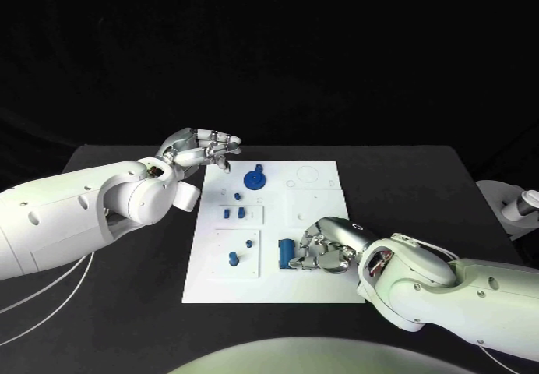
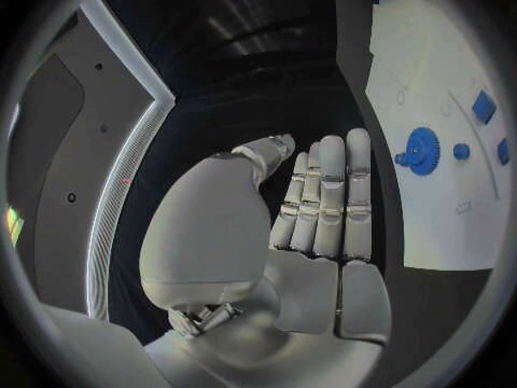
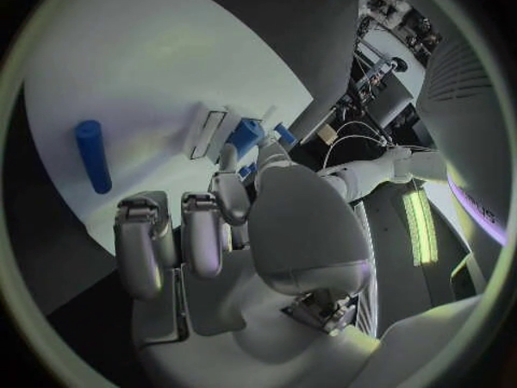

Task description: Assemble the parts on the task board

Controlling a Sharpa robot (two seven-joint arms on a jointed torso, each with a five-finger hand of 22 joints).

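Several small blue parts lie on the white task board (image 1: 303,226) in the middle of the black table (image 1: 427,187): a blue gear (image 1: 256,180) near the far end, small blocks (image 1: 233,212) midway, and a blue cylinder (image 1: 285,252) toward the near end. The right robot hand (image 1: 320,251) is over the board near that cylinder, fingers curled downward; whether they touch it cannot be told. The left robot hand (image 1: 202,148) hovers above the table just off the board's far left corner, fingers extended and holding nothing.
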